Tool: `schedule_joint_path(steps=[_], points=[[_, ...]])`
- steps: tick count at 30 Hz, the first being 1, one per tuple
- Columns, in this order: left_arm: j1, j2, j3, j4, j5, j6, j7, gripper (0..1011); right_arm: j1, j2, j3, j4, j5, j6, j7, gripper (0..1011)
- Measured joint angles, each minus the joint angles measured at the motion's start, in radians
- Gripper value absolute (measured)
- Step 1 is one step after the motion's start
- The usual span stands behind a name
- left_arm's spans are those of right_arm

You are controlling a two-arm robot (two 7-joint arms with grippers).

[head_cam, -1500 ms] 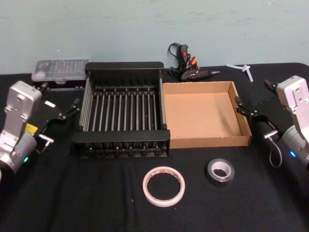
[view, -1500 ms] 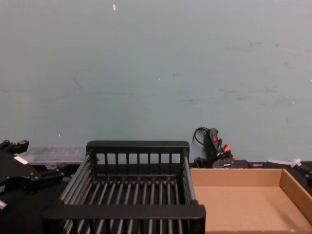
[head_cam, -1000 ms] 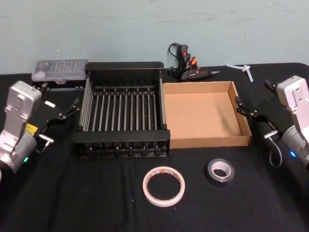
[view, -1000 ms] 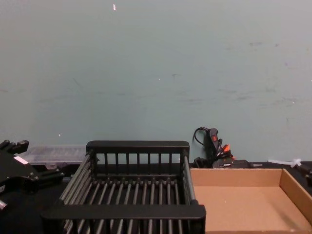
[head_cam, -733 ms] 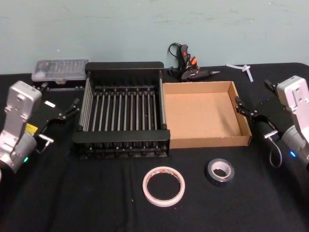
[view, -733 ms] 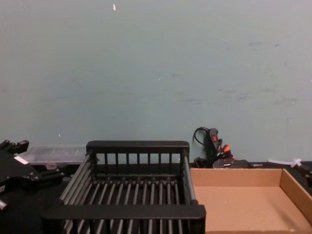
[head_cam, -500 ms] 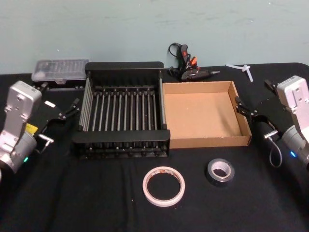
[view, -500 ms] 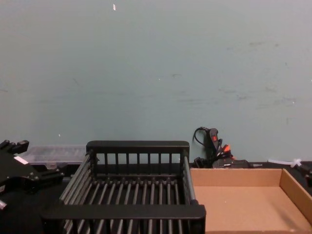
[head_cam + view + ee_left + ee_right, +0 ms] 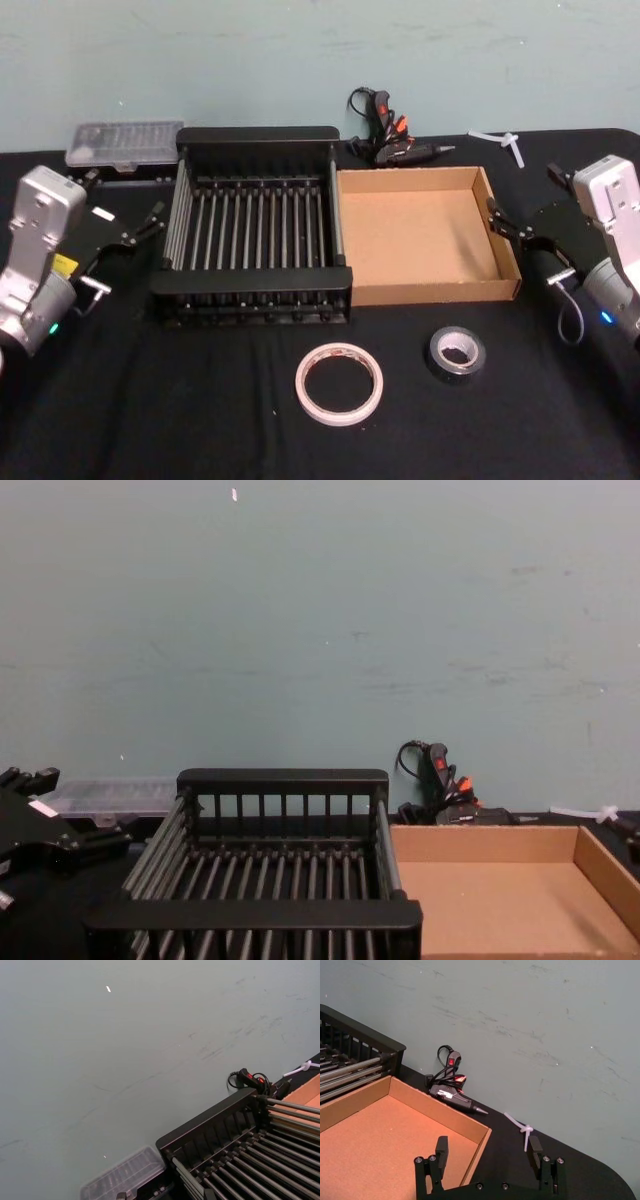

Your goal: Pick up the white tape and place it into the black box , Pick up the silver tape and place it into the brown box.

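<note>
While both tapes lie untouched, 2 grippers (jaws spread) flank boxes.

white tape (image 9: 339, 384) left of silver tape (image 9: 457, 353)

I get soft, even light from above — no glare, only faint shadows inside the brown box (image 9: 420, 240). The black desk (image 9: 200, 400) swallows detail. Left wrist view is softly blurred at the clear case (image 9: 122, 1180) — slightly grainy elsewhere.
</note>
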Motion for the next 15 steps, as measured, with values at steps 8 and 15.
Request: schedule_joint_path(steps=[8,15], points=[[0.0,0.0,0.0,0.0,0.0,0.0,0.0,1001,0.0,0.0,0.0,0.0,0.0,0.0,0.0,1002],[0.0,0.0,0.0,0.0,0.0,0.0,0.0,1001,0.0,0.0,0.0,0.0,0.0,0.0,0.0,1002]])
